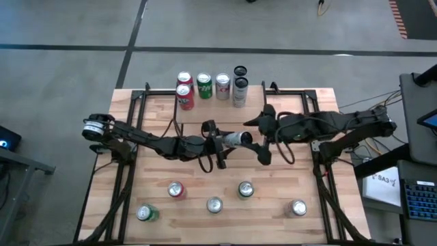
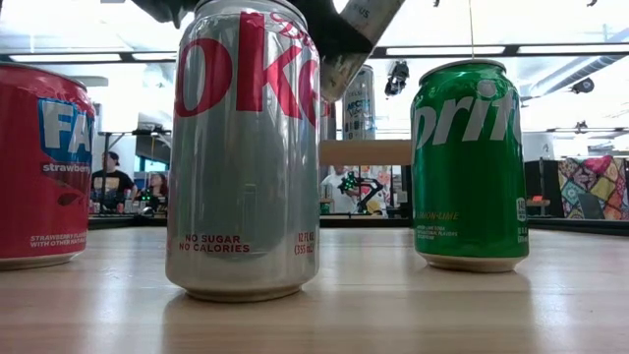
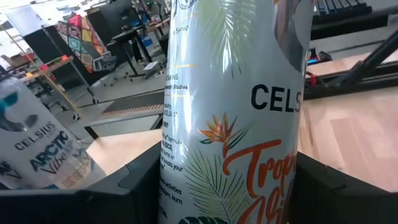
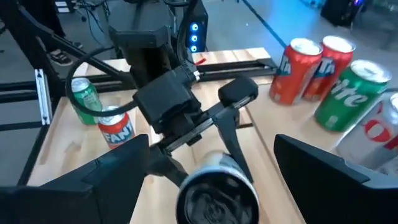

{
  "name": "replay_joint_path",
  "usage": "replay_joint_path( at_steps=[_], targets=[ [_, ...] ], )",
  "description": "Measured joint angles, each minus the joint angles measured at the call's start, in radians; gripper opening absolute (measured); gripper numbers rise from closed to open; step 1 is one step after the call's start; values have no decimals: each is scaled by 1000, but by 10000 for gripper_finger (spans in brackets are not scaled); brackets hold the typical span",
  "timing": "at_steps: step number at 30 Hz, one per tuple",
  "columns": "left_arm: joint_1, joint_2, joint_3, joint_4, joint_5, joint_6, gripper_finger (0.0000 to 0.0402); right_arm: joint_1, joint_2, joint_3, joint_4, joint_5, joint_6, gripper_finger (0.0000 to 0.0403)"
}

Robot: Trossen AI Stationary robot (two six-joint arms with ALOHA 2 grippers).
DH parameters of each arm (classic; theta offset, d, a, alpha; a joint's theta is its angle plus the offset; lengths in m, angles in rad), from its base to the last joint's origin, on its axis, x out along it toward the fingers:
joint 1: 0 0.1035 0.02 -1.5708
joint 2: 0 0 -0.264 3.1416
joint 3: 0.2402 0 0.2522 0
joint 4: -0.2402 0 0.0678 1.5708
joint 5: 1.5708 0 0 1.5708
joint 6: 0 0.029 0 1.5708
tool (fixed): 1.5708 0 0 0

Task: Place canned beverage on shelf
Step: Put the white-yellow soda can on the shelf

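The canned beverage (image 1: 237, 139), a white Celsius can, hangs level over the middle of the table, and my left gripper (image 1: 222, 143) is shut on it. My right gripper (image 1: 258, 138) is open. Its fingers (image 4: 93, 186) stand to either side of the can's dark top (image 4: 217, 196), with a gap on each side. The shelf (image 1: 212, 113) stands at the far middle, seen as a light-wood board (image 2: 364, 152) in the low view. Several cans (image 1: 204, 85) stand in a row along its far side, among them another Celsius can (image 3: 37, 149). My left gripper pinches the can's lower side wall (image 3: 180, 186) between its two fingers (image 3: 140, 183). The fingers come level from the table's left and lie along the can. The can sticks out past them toward the table's right, lying level and lifted clear of the table.
Several loose cans stand on the near part of the table, among them a Diet Coke (image 2: 246, 147), a Sprite (image 2: 467, 162) and a red Fanta (image 2: 44, 167). Black frame rails (image 1: 130, 171) run along both sides. People sit in the room beyond (image 2: 113, 182).
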Motion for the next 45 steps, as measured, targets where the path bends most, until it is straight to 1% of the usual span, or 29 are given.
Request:
replay_joint_path(
  at_steps=[2, 5, 6, 9, 15, 20, 24, 28, 33, 35, 41, 45],
  targets=[
    [-3, -8, -6, 5, 0, 5, 227, 3, -22, -12, 16, 1, -19, 334],
    [-5, -26, -22, 35, 10, 14, 227, 12, -62, -62, 89, 1, -54, 338],
    [-6, -38, -34, 53, 24, 15, 227, 14, -74, -83, 117, 0, -67, 339],
    [-7, -73, -78, 131, 33, 21, 227, 14, -114, -150, 179, -1, -90, 342],
    [-6, -162, -173, 235, 43, 30, 227, 13, -185, -250, 289, -1, -117, 343],
    [-6, -230, -261, 375, 51, 23, 227, 13, -221, -346, 436, -1, -164, 343],
    [-6, -264, -331, 517, 111, -1, 227, 13, -229, -421, 567, -1, -231, 343],
    [-6, -255, -385, 670, 132, -1, 227, 13, -206, -490, 740, -1, -286, 343],
    [-6, -216, -401, 777, 131, -2, 227, 13, -144, -528, 917, -1, -349, 343],
    [-6, -195, -401, 808, 131, -2, 227, 13, -113, -529, 960, -1, -364, 343],
    [-6, -150, -385, 827, 128, -2, 227, 8, -17, -488, 1041, -1, -386, 343],
    [-6, -143, -382, 845, 125, -2, 227, -10, 36, -447, 1045, -1, -381, 343]
  ],
)
